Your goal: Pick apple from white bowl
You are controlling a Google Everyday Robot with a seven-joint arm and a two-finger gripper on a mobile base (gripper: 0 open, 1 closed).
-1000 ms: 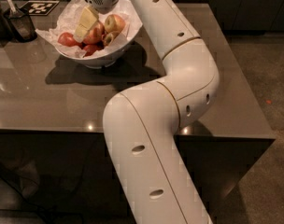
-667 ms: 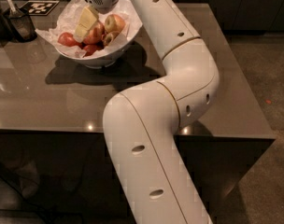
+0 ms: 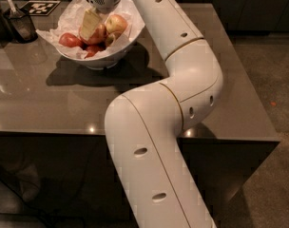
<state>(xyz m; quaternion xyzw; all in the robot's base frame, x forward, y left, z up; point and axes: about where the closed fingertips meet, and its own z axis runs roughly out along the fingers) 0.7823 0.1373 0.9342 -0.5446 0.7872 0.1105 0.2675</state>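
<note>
The white bowl (image 3: 117,54) stands on the far left part of the table, lined with crumpled white paper and holding several apples. The apple (image 3: 116,23), large, pinkish-red with a pale yellow blush, lies at the right of the pile. My gripper (image 3: 90,24) reaches down into the bowl just left of it, over a red apple (image 3: 99,34) in the middle of the pile. A yellower, streaked apple (image 3: 111,38) lies below the big one. Smaller dark red apples (image 3: 68,40) lie at the left. My arm hides the bowl's far rim.
The grey table (image 3: 49,103) has its front edge near the middle of the view and its right edge by the floor. A dark cup with a utensil (image 3: 18,23) and a black-and-white marker tag (image 3: 39,7) stand at the far left. My white arm (image 3: 182,80) crosses the table.
</note>
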